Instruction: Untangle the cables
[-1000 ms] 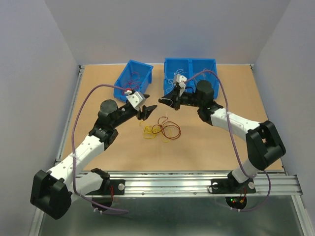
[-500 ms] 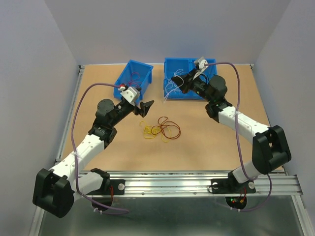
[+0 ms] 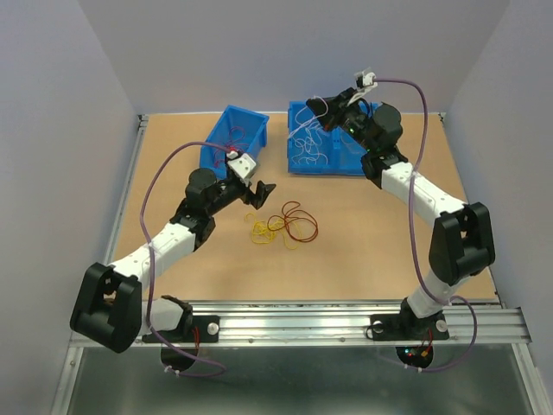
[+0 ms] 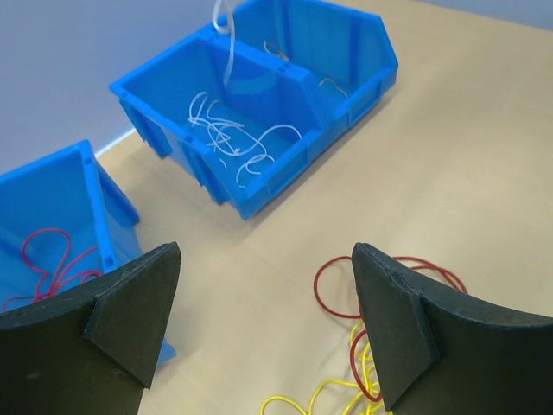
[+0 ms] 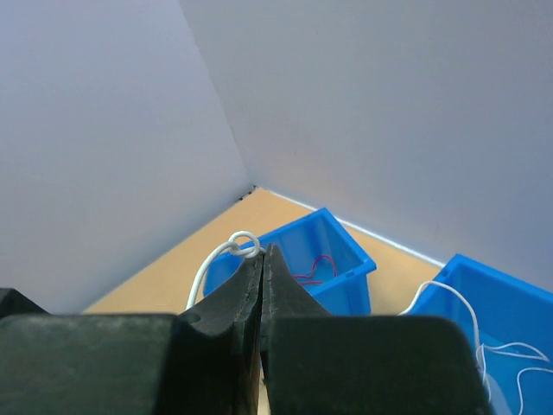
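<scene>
Well above the matte tan board (image 3: pixel 173 173) the left gripper (image 3: pixel 261 197) hovers near the cable clump (image 3: pixel 281 226), at its 11 o'clock. Its blunt black wedge-shaped fingers (image 4: pixel 130 303) are spread wide and grasp nothing. The clump is thin, glossy red and yellow loops curled flat on the wood. Farther out along that same 11 o'clock line sits a small blue plastic bin (image 3: pixel 257 130), smooth-walled, with red wires (image 4: pixel 47 259) coiled inside. At 1 o'clock of the clump stands a wider blue bin (image 3: pixel 324 167), split by a wall into two compartments; white wires (image 3: pixel 307 154) lie squiggled in its left one. Above that compartment is the right gripper (image 3: pixel 318 105), fingers clenched on a white wire (image 5: pixel 207 272). The wire's small loop pokes out at the tips and its tail hangs toward the bin. A thick purple cable (image 3: pixel 399 82) arcs off the right arm, well apart from the clump.
</scene>
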`<control>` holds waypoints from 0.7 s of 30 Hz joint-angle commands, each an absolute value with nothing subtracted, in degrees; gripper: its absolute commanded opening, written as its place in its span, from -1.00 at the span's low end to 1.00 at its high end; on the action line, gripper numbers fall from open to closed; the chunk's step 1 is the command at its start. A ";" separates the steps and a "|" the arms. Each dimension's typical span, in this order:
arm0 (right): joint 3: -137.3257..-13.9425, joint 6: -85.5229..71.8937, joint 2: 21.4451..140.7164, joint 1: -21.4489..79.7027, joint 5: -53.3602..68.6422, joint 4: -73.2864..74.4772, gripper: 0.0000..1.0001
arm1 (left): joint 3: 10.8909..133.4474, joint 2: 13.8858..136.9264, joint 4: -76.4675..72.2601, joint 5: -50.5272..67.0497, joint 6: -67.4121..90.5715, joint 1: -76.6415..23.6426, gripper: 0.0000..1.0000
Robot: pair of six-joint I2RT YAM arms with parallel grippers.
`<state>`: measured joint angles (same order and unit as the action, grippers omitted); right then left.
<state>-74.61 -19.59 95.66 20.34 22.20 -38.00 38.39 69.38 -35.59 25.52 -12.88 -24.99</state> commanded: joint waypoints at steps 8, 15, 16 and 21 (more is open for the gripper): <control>-85.69 -24.61 103.69 15.56 24.34 -40.17 -0.99 | 42.98 74.00 -37.35 28.92 -15.73 -25.05 0.82; -92.37 -27.86 112.92 12.57 27.68 -40.17 -0.99 | 42.98 73.39 -36.91 28.04 -15.91 -25.05 0.82; -92.90 -28.38 113.90 12.39 28.12 -40.08 -0.99 | 42.80 73.21 -36.83 27.95 -16.00 -25.05 0.82; -97.29 -30.32 120.31 11.16 30.76 -39.90 -0.99 | 42.71 72.42 -36.91 27.60 -16.00 -25.05 0.81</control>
<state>-92.03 -27.97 118.32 12.01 27.92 -37.98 40.86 74.41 -34.85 27.35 -15.20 -25.02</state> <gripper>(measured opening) 0.012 0.909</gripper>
